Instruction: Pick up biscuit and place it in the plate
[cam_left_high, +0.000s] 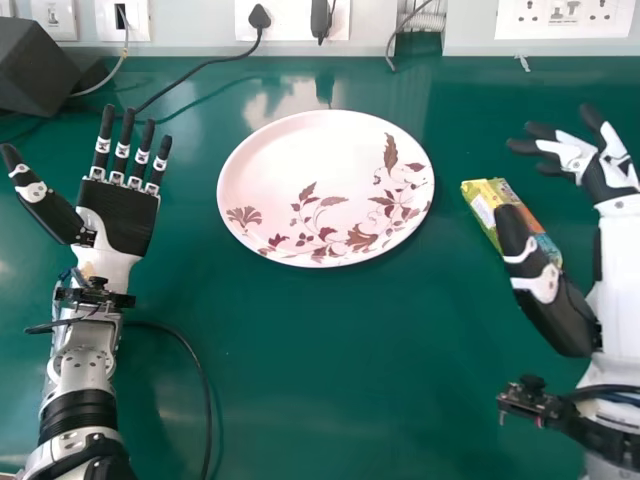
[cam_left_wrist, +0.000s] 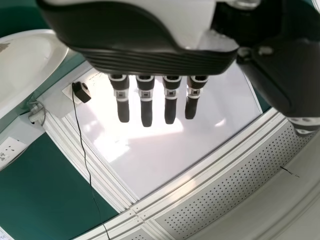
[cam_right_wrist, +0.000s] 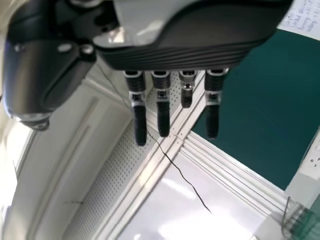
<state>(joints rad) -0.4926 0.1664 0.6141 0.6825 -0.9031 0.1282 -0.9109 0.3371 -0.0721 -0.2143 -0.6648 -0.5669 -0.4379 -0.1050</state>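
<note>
In the head view my right hand (cam_left_high: 609, 175) is at the right, its fingers extended and thumb apart, above and right of the biscuit packet (cam_left_high: 486, 204). The packet is yellow with blue and orange, lies on the table right of the plate, and is partly hidden by the thumb. The white plate (cam_left_high: 290, 170) with brown leaf patterns holds nothing. My left hand (cam_left_high: 117, 217) is open, palm up, left of the plate. The left wrist view has the left hand (cam_left_wrist: 145, 60) with straight fingers and part of the plate (cam_left_wrist: 25, 65); the right wrist view has the right hand (cam_right_wrist: 175, 55).
A green table (cam_left_high: 330, 370) lies under everything. At the back left stands a dark box (cam_left_high: 35, 70). Black cables (cam_left_high: 205, 65) run to wall sockets (cam_left_high: 565, 15) along the back. Another cable curves beside my left forearm.
</note>
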